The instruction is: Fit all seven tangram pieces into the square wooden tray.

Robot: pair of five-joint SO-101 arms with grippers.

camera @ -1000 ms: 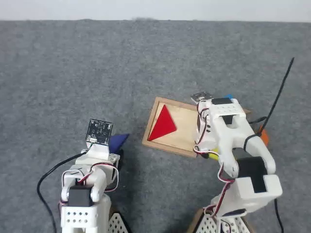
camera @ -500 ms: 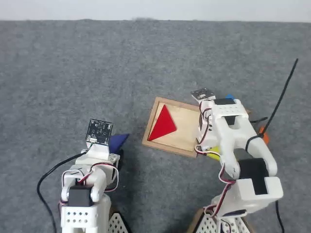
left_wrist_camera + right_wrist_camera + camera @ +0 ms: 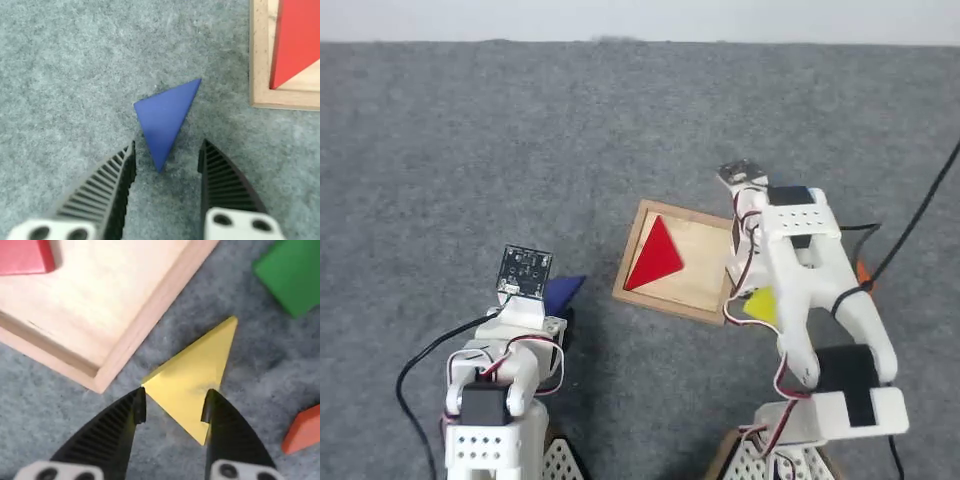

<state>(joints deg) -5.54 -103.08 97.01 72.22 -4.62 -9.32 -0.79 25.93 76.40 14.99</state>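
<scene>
The square wooden tray [image 3: 705, 262] lies mid-table with a red triangle [image 3: 655, 253] in its left part. Just off the tray's near right corner is a yellow triangle [image 3: 195, 385], also visible under the right arm as the yellow triangle [image 3: 761, 304]. My right gripper [image 3: 174, 401] is open over it. A blue triangle [image 3: 165, 117] lies on the felt left of the tray [image 3: 259, 60]. My left gripper [image 3: 168, 149] is open, with the triangle's tip between its fingers.
A green piece [image 3: 295, 270] and an orange piece [image 3: 305, 432] lie on the grey felt beyond the yellow triangle, right of the tray. The orange piece [image 3: 865, 272] peeks out beside the right arm. The felt's far half is open room.
The right arm has shifted toward the far side of the table, and more of the yellow triangle now shows beneath it. The left arm and blue triangle have not moved.
</scene>
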